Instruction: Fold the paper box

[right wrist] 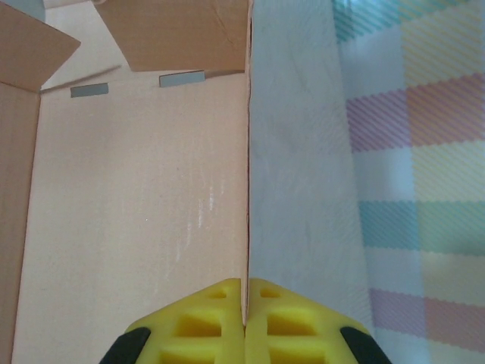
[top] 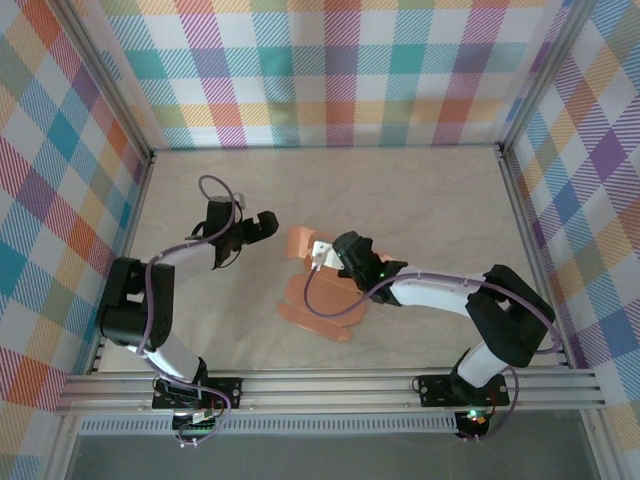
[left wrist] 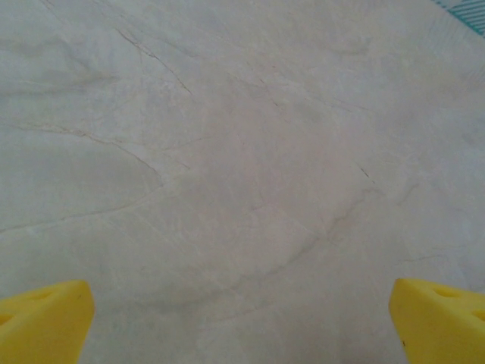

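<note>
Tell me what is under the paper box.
The pale table lies under the paper box, showing round its edges. The right gripper pinches one panel edge between its fingers. Whatever is beneath the card is covered.

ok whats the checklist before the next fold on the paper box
1. Grip: right gripper clamped on a paper box panel edge: ok.
2. Spare hand: left gripper open and empty: ok.
3. Support: left gripper at the box: not ok, it is over bare table, apart from the card.
4. Access: slots in the panel unobstructed: ok.
5. Shape: box closed up: not ok, flaps lie spread.
6. Grip firmness: cannot tell.
</note>
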`<state>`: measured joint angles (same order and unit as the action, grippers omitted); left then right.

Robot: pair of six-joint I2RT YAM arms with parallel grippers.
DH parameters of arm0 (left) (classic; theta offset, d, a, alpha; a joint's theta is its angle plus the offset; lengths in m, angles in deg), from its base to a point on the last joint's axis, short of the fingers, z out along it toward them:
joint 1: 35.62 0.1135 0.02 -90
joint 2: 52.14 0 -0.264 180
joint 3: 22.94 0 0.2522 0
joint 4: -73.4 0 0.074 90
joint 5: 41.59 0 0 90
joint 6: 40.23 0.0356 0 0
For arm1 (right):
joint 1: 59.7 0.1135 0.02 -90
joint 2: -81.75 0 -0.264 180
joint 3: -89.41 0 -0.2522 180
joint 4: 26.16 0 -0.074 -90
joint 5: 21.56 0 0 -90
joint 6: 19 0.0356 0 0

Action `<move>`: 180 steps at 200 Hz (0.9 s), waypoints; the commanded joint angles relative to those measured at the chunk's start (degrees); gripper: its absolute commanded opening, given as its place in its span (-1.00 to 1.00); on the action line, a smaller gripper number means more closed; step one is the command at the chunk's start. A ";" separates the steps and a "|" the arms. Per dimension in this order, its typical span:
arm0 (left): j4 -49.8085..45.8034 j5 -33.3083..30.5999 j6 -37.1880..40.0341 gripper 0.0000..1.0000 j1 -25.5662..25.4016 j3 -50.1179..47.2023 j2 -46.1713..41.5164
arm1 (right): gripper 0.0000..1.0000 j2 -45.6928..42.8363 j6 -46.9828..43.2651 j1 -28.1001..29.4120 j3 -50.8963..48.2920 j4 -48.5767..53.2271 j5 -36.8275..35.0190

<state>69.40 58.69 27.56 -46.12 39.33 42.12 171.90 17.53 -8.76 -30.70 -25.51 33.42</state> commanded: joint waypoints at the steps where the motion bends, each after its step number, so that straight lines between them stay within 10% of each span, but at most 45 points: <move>1: -0.89 2.12 1.79 0.97 1.08 3.17 3.42 | -1.00 0.46 -10.76 1.82 -3.34 -16.07 -5.14; 71: 0.67 17.44 4.40 0.55 0.13 5.17 8.78 | -1.00 0.03 -12.18 2.74 -5.03 -20.11 -8.04; 180: 0.45 19.77 7.18 0.46 -1.71 5.37 10.57 | -1.00 12.57 -26.40 3.55 -9.08 -47.77 -13.35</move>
<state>69.07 76.48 33.15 -47.17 43.46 51.30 182.23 -4.48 -5.66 -38.76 -61.68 22.77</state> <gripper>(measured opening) 0.733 0.057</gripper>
